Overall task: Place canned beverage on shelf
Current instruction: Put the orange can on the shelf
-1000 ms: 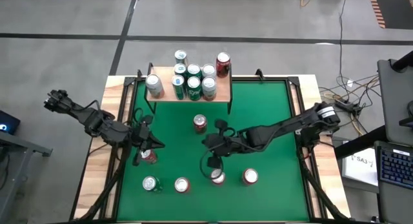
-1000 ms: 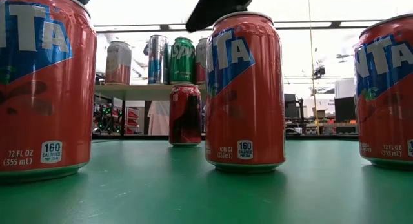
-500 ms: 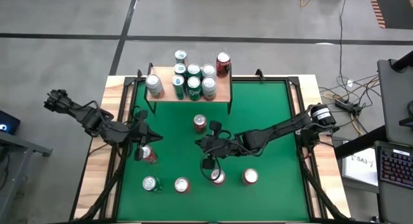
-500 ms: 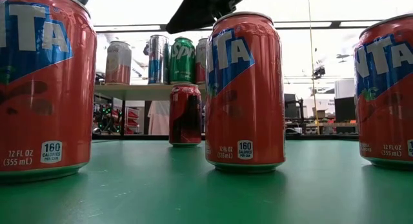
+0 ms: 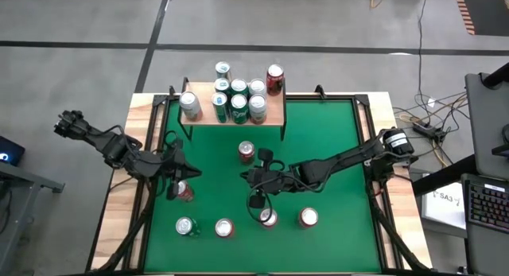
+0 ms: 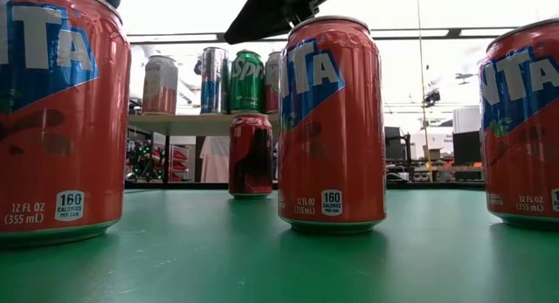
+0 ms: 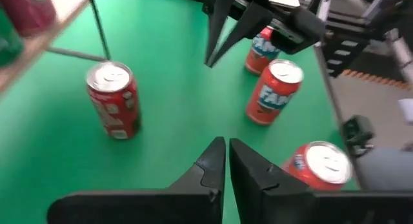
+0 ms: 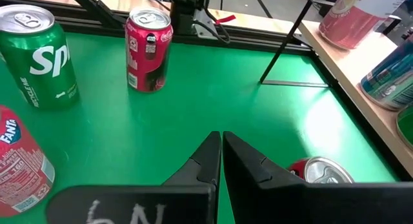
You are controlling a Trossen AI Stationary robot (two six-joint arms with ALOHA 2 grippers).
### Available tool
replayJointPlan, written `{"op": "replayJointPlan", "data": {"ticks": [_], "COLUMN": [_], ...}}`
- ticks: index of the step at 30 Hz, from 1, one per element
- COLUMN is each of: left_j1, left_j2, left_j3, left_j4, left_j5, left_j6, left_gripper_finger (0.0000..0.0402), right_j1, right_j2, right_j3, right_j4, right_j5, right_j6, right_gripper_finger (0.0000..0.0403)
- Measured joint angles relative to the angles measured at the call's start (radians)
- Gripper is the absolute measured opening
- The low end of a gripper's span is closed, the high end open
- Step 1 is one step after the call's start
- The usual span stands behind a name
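High view: the shelf [image 5: 274,110] stands at the table's far edge, carrying nine cans. Six more cans stand on the green table [image 5: 334,141]: a red can [image 5: 246,152] just before the shelf, one [image 5: 183,191] by the left gripper [image 5: 172,168], a silver-topped one [image 5: 185,226] and three orange cans along the near edge. The right gripper [image 5: 248,176] hovers mid-table. The table's far right part is bare, with room to move.

Low view: three Fanta cans [image 6: 332,124] loom close; between them the Coca-Cola can [image 6: 251,154] shows below the shelf board [image 6: 179,121], where only four cans can be made out.

Left wrist view: its fingers [image 7: 205,169] are pressed together above bare green, holding nothing; the right arm's gripper [image 7: 222,37], also closed, points down opposite.

Right wrist view: its fingers [image 8: 203,161] are pressed together and empty; a Sprite can [image 8: 37,56] appears here, read only as silver-topped from above.
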Motion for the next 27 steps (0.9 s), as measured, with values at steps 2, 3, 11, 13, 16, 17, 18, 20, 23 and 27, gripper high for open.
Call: {"op": "replayJointPlan", "data": {"ticks": [2, 3, 11, 13, 16, 17, 18, 20, 23, 27], "left_j1": [0.000, 0.000, 0.000, -0.003, -0.009, -0.011, -0.013, -0.013, -0.013, -0.020], "left_j2": [0.005, 0.009, 0.093, 0.121, 0.150, 0.157, 0.164, 0.171, 0.178, 0.206], "left_j3": [0.008, 0.012, 0.017, 0.017, 0.017, 0.017, 0.017, 0.017, 0.017, 0.017], "left_j4": [0.000, 0.000, 0.005, 0.010, 0.009, 0.009, 0.009, 0.009, 0.026, 0.127], "left_j5": [0.018, 0.030, 0.148, 0.182, 0.195, 0.197, 0.198, 0.201, 0.201, 0.200], "left_j6": [-0.042, -0.059, -0.092, -0.091, -0.084, -0.081, -0.079, -0.074, -0.073, -0.027], "left_gripper_finger": [0.0017, 0.0024, 0.0110, 0.0131, 0.0158, 0.0166, 0.0174, 0.0186, 0.0198, 0.0202], "right_j1": [-0.002, -0.002, 0.009, 0.017, 0.026, 0.028, 0.030, 0.031, 0.031, 0.031], "right_j2": [0.000, 0.000, -0.005, -0.012, -0.024, -0.027, -0.030, -0.034, -0.035, -0.035], "right_j3": [0.000, 0.000, 0.000, 0.001, 0.002, 0.002, 0.002, 0.002, 0.002, 0.002], "right_j4": [0.000, 0.000, -0.002, -0.003, -0.003, -0.003, -0.002, -0.003, -0.003, -0.004], "right_j5": [0.000, 0.000, -0.001, -0.003, -0.004, -0.004, -0.004, -0.004, -0.004, -0.003], "right_j6": [0.003, 0.011, 0.000, -0.007, -0.024, -0.026, -0.026, -0.026, -0.026, -0.028], "right_gripper_finger": [0.0009, 0.0009, 0.0009, 0.0009, 0.0009, 0.0009, 0.0009, 0.0009, 0.0009, 0.0009]}}
